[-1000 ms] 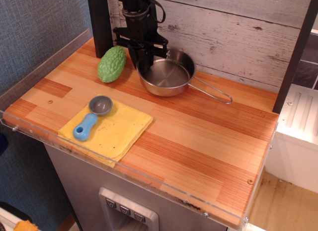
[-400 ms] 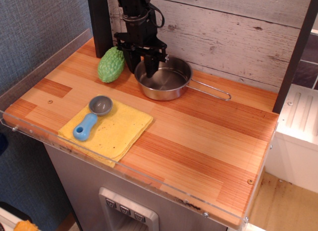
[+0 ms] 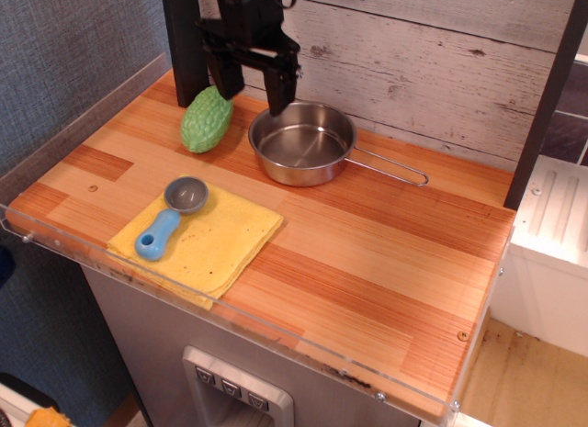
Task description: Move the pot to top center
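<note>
The pot [image 3: 302,144], a shallow shiny steel pan with a thin wire-loop handle [image 3: 393,169] pointing right, rests flat on the wooden tabletop near the back wall, about mid-width. My gripper [image 3: 251,93] hangs above and just left of the pot's back-left rim. Its two black fingers are spread apart and hold nothing. It is clear of the pot.
A bumpy green vegetable [image 3: 207,117] lies left of the pot, under the gripper's left finger. A yellow cloth [image 3: 204,240] lies at the front left with a blue-handled grey scoop [image 3: 171,216] on it. A clear plastic rim [image 3: 248,326] edges the table. A black post [image 3: 186,41] stands at the back left.
The gripper has let go of the pot's rim, opened wide and risen up and left. The pot stays set down near the back wall.
</note>
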You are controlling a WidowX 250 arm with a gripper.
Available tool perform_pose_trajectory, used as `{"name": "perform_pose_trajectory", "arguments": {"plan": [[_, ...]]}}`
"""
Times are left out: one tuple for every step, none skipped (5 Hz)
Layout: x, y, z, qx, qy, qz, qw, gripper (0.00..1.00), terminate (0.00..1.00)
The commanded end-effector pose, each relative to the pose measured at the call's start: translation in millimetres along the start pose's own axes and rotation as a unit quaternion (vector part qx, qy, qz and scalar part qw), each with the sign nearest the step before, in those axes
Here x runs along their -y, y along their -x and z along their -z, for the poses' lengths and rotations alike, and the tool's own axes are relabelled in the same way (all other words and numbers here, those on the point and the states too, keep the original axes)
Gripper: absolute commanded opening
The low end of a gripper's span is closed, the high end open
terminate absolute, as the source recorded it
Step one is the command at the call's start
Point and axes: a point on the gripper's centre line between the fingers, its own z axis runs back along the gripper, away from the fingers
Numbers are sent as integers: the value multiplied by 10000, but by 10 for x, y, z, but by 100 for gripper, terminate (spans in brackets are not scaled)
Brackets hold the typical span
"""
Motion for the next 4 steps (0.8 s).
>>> {"name": "perform_pose_trajectory", "arguments": {"plan": [[-165,317,-372,-298,-279,-179,9990,100,0],[-231,476,-345,-495,-344,-194,9980,100,0],[-231,476,-345,-495,-344,-194,9980,100,0],[-231,476,-345,-495,-344,-194,9980,100,100]]}}
